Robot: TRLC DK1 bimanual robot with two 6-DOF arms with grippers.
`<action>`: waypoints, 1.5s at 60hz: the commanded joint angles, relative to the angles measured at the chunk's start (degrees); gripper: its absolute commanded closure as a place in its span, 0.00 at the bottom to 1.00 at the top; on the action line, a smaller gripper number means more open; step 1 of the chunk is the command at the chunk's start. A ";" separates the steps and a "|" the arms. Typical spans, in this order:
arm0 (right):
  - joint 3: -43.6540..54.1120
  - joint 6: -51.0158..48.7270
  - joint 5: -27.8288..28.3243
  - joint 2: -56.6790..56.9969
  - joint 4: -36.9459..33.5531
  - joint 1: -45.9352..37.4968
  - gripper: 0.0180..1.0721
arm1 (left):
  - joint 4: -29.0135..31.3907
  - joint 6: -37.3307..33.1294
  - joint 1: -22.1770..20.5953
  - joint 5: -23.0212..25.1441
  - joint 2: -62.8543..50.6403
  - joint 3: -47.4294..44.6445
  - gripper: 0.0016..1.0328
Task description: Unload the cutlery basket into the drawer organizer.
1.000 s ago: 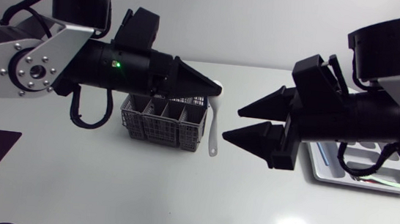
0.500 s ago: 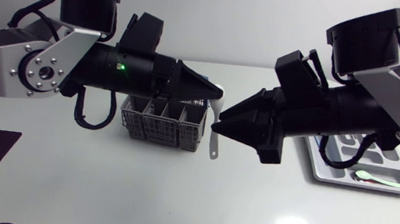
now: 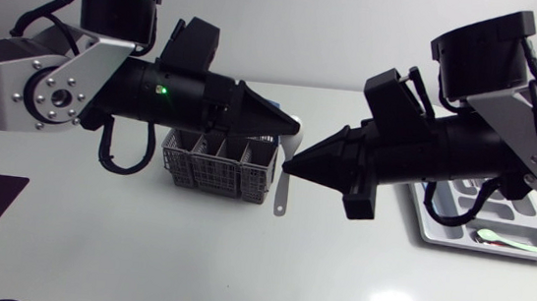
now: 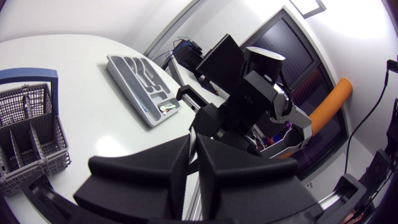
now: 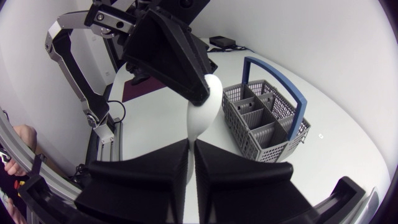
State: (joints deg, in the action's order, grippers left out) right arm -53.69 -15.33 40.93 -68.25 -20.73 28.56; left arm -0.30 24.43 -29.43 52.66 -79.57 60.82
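- The left gripper [image 3: 293, 130] is held over the table [image 3: 238, 266], level and pointing toward the middle. Its jaws are pinched onto the bowl of a white spoon [image 3: 282, 193].
- The right wrist view shows this grip closely. The rounded bowl [image 5: 207, 102] sits at the tip of the left gripper's fingers, and the handle runs away from it.
- The right gripper [image 3: 289, 165] comes in from the opposite side, tip to tip with the left one and just below it. Its jaws are drawn to a narrow slit around the spoon's handle, one finger on each side.
- In the right wrist view the white handle goes straight into that slit between the right gripper's fingers [image 5: 155, 168].
- The spoon hangs upright in the air between the two grippers. The end of its handle points down, free below the right gripper's tip, just beside the blue-handled cutlery basket [image 3: 217, 173].
- The basket stands on the table under the left gripper. Its compartments look empty.
- The drawer organizer [image 3: 429, 223] lies flat under the right arm, well apart from the basket, with a pale green spoon [image 3: 509, 241] in one compartment.
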 commanded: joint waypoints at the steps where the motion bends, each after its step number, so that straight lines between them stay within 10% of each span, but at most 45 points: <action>1: -0.36 1.01 1.35 -0.39 -0.45 1.24 0.95 | -0.85 1.41 0.07 -0.02 0.73 0.97 0.79; 30: 4.82 -8.75 -5.33 4.00 -7.57 -6.67 0.95 | 1.61 0.98 7.99 -8.37 3.11 10.20 0.52; 54: 12.65 -40.04 -16.76 8.04 -8.27 -42.44 0.95 | 14.36 -19.85 15.19 -26.38 6.18 7.12 0.50; 90: 12.21 -70.27 -20.01 -20.43 20.82 -71.80 0.95 | 15.76 -27.15 21.70 -31.83 8.64 -1.05 0.45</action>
State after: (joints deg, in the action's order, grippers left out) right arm -40.91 -81.32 21.82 -84.86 -2.79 -42.06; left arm 15.00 -0.82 -8.97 21.52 -72.79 61.76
